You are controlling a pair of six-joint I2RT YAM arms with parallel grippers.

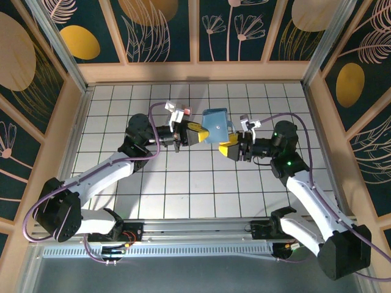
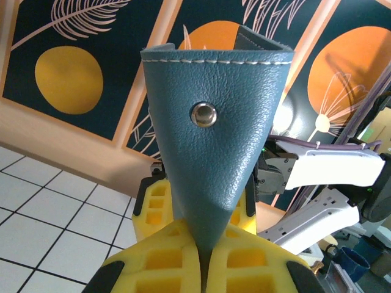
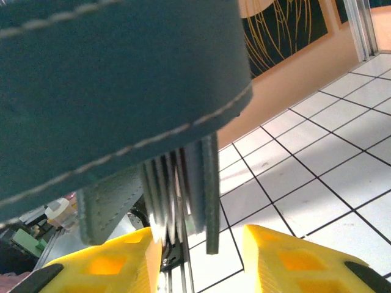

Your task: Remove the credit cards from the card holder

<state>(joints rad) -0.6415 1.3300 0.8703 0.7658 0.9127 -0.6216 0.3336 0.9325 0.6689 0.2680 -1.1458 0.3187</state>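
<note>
- My left gripper (image 1: pixel 194 133) is pressed together on a corner of the card holder (image 1: pixel 217 124), holding it lifted over the middle of the table (image 1: pixel 183 195).
- My right gripper (image 3: pixel 201 244) is spread, one finger on either side of the holder's layered edge. The thin pale edges there may be the credit cards (image 3: pixel 176 183).
- Step in hand, as I judge it: bringing my right gripper onto the holder to take hold of it. Next I must close the right gripper on the holder and keep it up while the left lets go and regrips.

text: none legible | labels, brands: none legible | numbers, signs: none legible in any view
</note>
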